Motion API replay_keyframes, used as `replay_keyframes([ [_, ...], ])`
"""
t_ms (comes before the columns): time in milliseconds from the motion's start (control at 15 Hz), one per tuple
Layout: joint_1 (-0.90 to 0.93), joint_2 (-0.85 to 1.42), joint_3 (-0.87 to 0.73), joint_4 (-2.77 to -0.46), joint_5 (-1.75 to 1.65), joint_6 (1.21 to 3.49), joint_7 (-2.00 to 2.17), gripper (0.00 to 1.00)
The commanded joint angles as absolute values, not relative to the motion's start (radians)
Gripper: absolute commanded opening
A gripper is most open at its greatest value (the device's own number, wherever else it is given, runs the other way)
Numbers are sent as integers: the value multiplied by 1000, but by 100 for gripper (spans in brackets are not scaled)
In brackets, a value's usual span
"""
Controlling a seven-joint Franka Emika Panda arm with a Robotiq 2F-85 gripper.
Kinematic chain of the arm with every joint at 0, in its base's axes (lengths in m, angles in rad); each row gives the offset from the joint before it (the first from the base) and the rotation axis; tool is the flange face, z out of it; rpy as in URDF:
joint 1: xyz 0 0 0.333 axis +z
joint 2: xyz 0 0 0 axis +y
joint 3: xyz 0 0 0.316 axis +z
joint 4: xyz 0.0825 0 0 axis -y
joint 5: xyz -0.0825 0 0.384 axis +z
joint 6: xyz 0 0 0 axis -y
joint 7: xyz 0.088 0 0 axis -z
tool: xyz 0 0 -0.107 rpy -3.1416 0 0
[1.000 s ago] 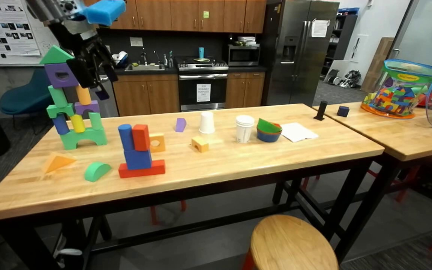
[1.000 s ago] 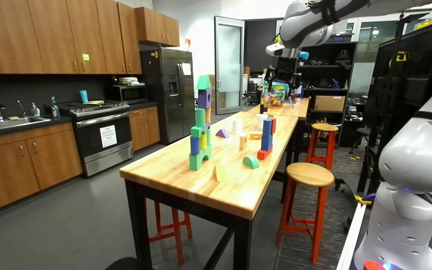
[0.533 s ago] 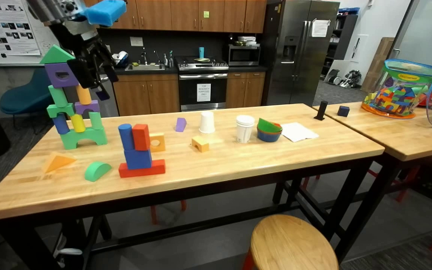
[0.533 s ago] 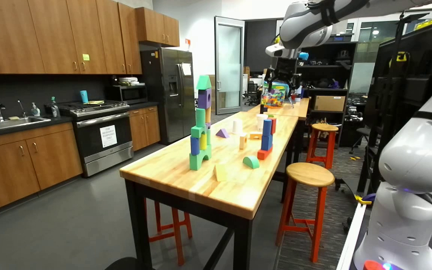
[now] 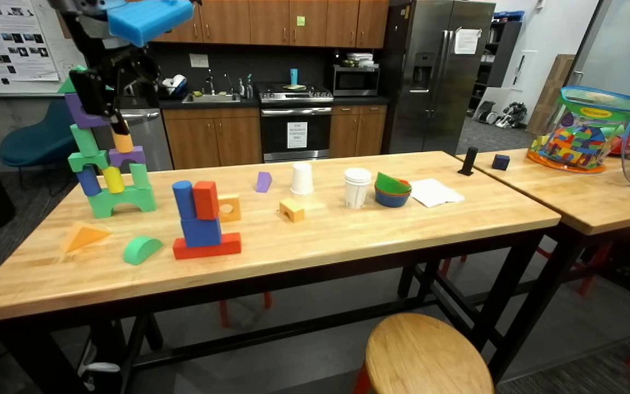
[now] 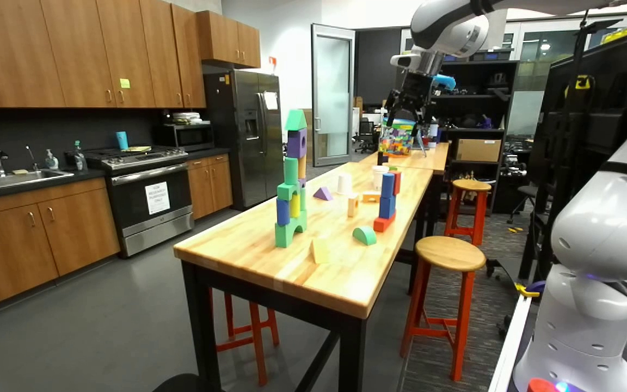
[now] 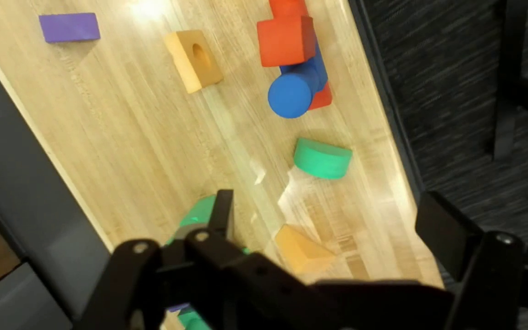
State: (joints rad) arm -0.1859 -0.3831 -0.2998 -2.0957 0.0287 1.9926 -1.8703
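Zero blocks in our hand [image 6: 404, 126]: its fingers [image 7: 447, 233] stand wide apart, nothing between them, and it hangs well above the surface [image 6: 346, 294], touching nothing that we can see.

In the wrist view the orange triangular wedge [image 7: 300, 252] shows in the finger gap, near the surface's short end; the green half-round [image 7: 322, 159] sits just past it, toward the long edge by the wooden stool [image 6: 449, 253]. Farther along that edge: blue cylinder [image 7: 290, 95] and red block [image 5: 206, 200] side by side on a blue block [image 5: 201, 232], on a red bar [image 5: 207, 248] at the bottom.

Our read on handling: matte, foam-looking, so probably light, slightly squashy, decent friction, hard to break. We can't confirm the material.

Wedge: skip the slopes, the grip would ride up; take its two triangular ends. Half-round: flat side down, so pinch across the two half-disc faces, low. Cylinder: grip round its sides, about mid-height; we can't tell if it touches the red block, so room for a finger there looks tight. Block tower [image 6: 292, 171], nearer the opposite long edge at the same short end: tall, apparently just stacked, so a sideways nudge could topple it. Safest hold is the green triangular roof [image 6: 295, 121], by its ends, straight up.
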Motion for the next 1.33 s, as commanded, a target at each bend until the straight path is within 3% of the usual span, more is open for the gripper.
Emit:
replay_keyframes([
  [0,-173,-383,-316,-2085,45,1990,-1831,100],
  [467,-166,-386,-323,-2086,67,1965,-1827,100],
  [1067,-167,-376,-312,-2095,298,1958,-1372,100],
  [1267,-160,-373,-322,-2089,275,1940,-1398,100],
])
